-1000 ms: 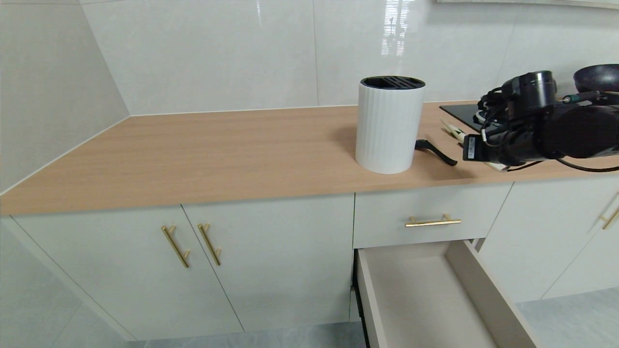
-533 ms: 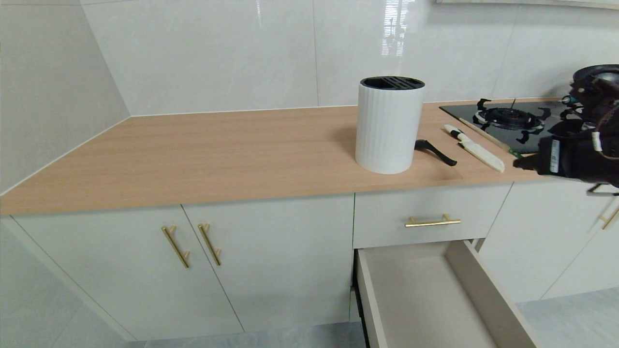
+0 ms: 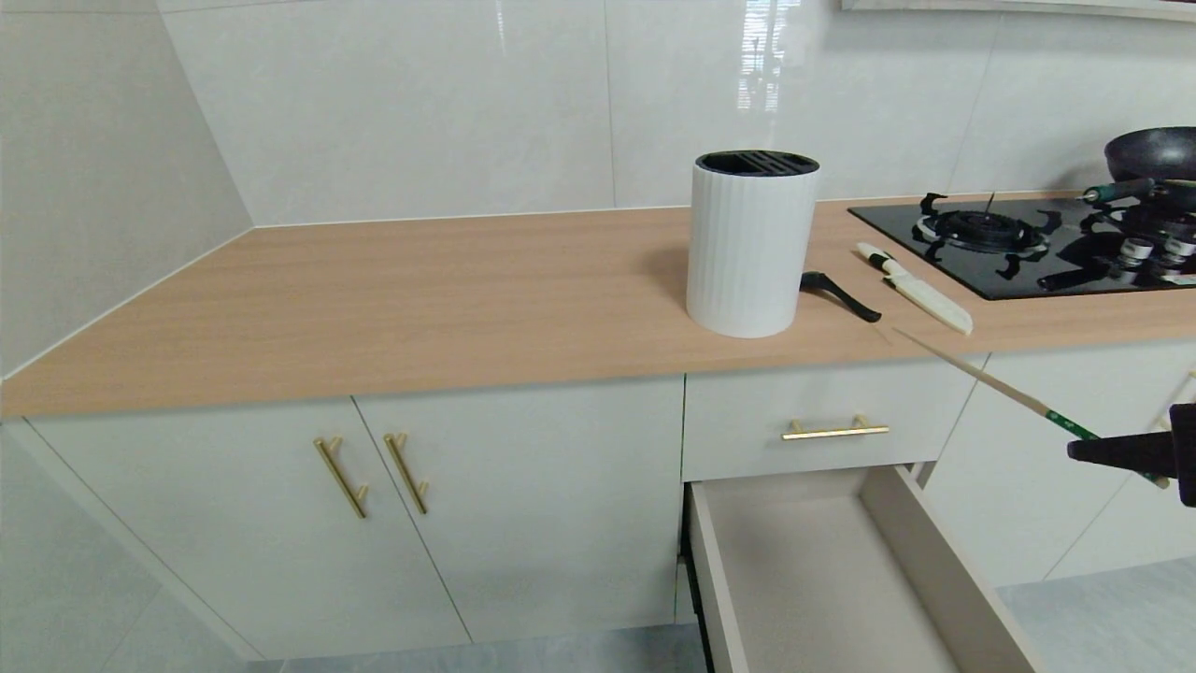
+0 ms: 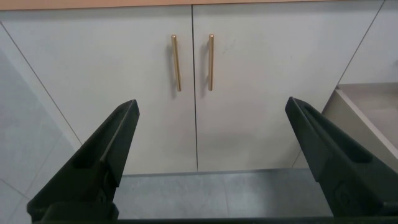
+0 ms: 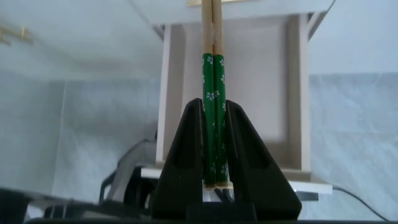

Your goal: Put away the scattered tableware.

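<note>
My right gripper (image 3: 1084,451) hangs at the right edge of the head view, at about counter height and to the right of the open drawer (image 3: 920,561). It is shut on a pair of wooden chopsticks (image 3: 981,376) with green patterned ends (image 5: 211,112); their thin tips slant toward the counter edge. In the right wrist view the chopsticks run out over the open drawer (image 5: 174,93). A white knife (image 3: 916,289) and a black-handled utensil (image 3: 841,293) lie on the counter beside the white ribbed holder (image 3: 750,246). My left gripper (image 4: 211,155) is open, facing the cabinet doors (image 4: 193,87).
A black gas hob (image 3: 1028,248) with a dark pan (image 3: 1154,154) sits at the counter's right end. A shut drawer with a gold handle (image 3: 834,430) is above the open one. The wooden counter (image 3: 420,299) stretches left of the holder.
My right arm has moved from above the counter near the knife back and to the right, carrying the chopsticks out in front of the counter. The knife and hob have come into sight.
</note>
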Motion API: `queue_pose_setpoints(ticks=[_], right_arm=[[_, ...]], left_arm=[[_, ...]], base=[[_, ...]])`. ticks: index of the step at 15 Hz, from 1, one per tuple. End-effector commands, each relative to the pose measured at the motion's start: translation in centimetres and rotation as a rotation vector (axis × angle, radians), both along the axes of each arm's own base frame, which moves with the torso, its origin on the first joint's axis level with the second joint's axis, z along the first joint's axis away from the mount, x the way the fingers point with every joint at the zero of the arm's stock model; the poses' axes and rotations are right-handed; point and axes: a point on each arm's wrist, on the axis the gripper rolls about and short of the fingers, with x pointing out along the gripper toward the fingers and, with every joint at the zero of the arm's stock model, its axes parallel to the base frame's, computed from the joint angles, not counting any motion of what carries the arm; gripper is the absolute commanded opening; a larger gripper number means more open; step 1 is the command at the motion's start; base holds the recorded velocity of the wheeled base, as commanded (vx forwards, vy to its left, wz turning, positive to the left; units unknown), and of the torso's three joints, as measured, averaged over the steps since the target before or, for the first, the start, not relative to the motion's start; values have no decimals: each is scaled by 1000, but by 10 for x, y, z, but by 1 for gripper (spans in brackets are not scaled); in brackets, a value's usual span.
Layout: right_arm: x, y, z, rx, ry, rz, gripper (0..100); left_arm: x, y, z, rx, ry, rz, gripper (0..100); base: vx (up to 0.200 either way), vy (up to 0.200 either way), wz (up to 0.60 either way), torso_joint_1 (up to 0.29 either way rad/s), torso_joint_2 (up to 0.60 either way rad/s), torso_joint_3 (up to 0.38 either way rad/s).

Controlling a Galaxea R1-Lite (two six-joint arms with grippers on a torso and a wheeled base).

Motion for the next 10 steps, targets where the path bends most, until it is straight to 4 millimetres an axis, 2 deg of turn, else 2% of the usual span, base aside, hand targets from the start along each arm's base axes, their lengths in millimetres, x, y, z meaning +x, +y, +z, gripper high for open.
queue_pose_setpoints(ticks=[1,4,10], right_arm=[[9,3,-12,-18,54,2,0],[24,7,-26,-35,127,4,0],[28,23,-45,-62,211,82,0]], left_arm=[[0,0,0,-1,1,1,100],[0,0,0,-1,1,1,100],[0,0,0,-1,1,1,100]], base=[[0,0,0,0,0,0],[0,0,0,0,0,0],[0,0,0,0,0,0]])
